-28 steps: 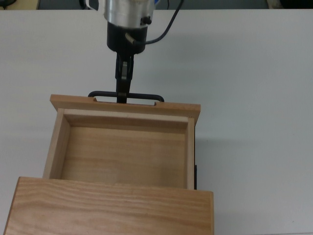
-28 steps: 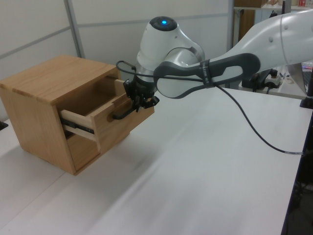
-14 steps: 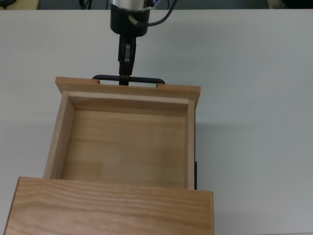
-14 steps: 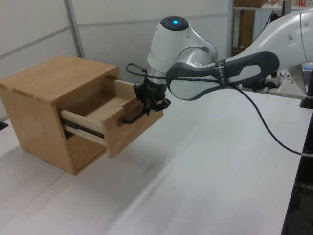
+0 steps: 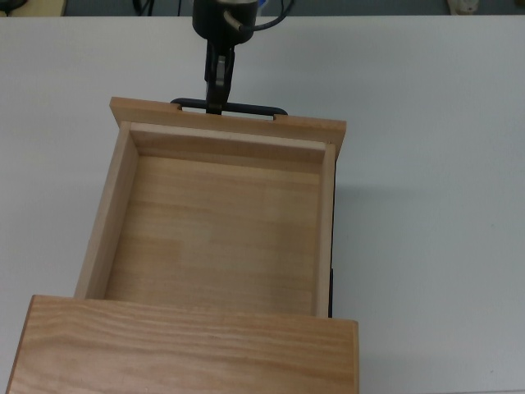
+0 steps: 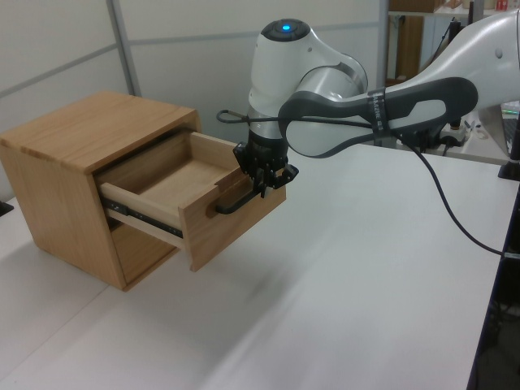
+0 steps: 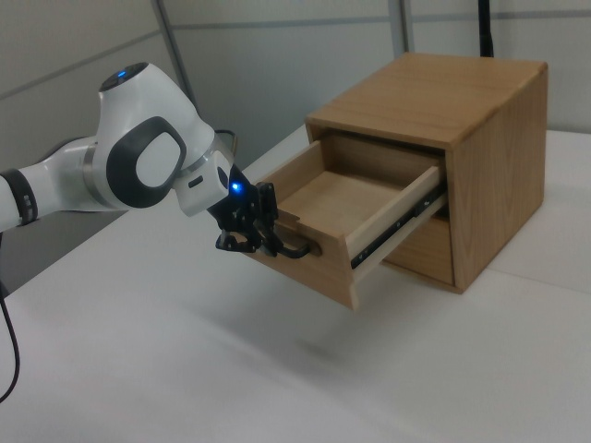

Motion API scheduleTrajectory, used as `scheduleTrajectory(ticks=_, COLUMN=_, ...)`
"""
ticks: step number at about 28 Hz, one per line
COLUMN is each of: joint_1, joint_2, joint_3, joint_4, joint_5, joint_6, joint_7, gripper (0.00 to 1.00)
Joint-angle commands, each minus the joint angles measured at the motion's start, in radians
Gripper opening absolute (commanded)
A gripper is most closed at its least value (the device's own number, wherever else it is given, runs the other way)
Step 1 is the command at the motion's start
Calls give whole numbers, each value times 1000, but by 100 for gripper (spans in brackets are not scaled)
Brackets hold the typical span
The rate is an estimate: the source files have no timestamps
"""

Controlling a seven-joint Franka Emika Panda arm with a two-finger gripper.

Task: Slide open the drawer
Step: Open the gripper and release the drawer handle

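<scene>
The light wooden drawer (image 5: 220,222) stands pulled far out of the wood-grain cabinet (image 5: 180,349), and its inside is bare. Its flat front panel (image 5: 230,125) faces the top view's upper edge, with the thin black handle (image 5: 254,107) on it. My gripper (image 5: 217,104) reaches down from the top view's upper edge and is shut on the handle near its middle. In the left view the gripper (image 6: 262,188) holds the handle (image 6: 231,203) in front of the drawer (image 6: 199,180). The right view shows the same grip (image 7: 268,242) on the drawer (image 7: 346,208).
The cabinet (image 6: 69,142) sits on a white table (image 6: 349,301). Black slide rails (image 7: 392,231) show along the drawer's side. The arm's black cable (image 6: 443,203) hangs over the table at the left view's right. A lower compartment (image 7: 420,249) lies under the drawer.
The drawer has slid further out of the cabinet, pulled by the gripper on its handle. The gripper and arm have moved away from the cabinet with it.
</scene>
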Motion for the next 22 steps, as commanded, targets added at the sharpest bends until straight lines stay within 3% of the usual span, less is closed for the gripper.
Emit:
scheduleTrajectory(ticks=1, joint_1=17, joint_2=-42, joint_3=2, joint_4=17, joint_5=49, joint_6=-110, joint_7=17, gripper=20)
scheduleTrajectory(ticks=2, joint_1=17, joint_2=-42, joint_3=2, joint_4=27, joint_5=49, joint_6=-126, joint_7=17, gripper=23)
scheduleTrajectory(ticks=4, joint_1=17, joint_2=-42, joint_3=2, joint_4=65, joint_5=49, joint_6=-181, joint_7=15, gripper=41)
scheduleTrajectory(ticks=6, joint_1=17, joint_2=-40, joint_3=1, joint_4=85, joint_5=49, joint_6=-218, joint_7=9, gripper=70)
scheduleTrajectory(ticks=7, joint_1=17, joint_2=-40, joint_3=1, joint_4=93, joint_5=50, joint_6=-234, joint_7=13, gripper=94)
scheduleTrajectory(ticks=8, joint_1=17, joint_2=-40, joint_3=-1, joint_4=105, joint_5=50, joint_6=-268, joint_7=13, gripper=100)
scheduleTrajectory(ticks=15, joint_1=17, joint_2=-56, joint_3=-1, joint_4=111, joint_5=47, joint_6=-334, joint_7=-29, gripper=100)
scheduleTrajectory(ticks=22, joint_1=17, joint_2=-73, joint_3=2, joint_4=139, joint_5=47, joint_6=-435, joint_7=-244, gripper=100)
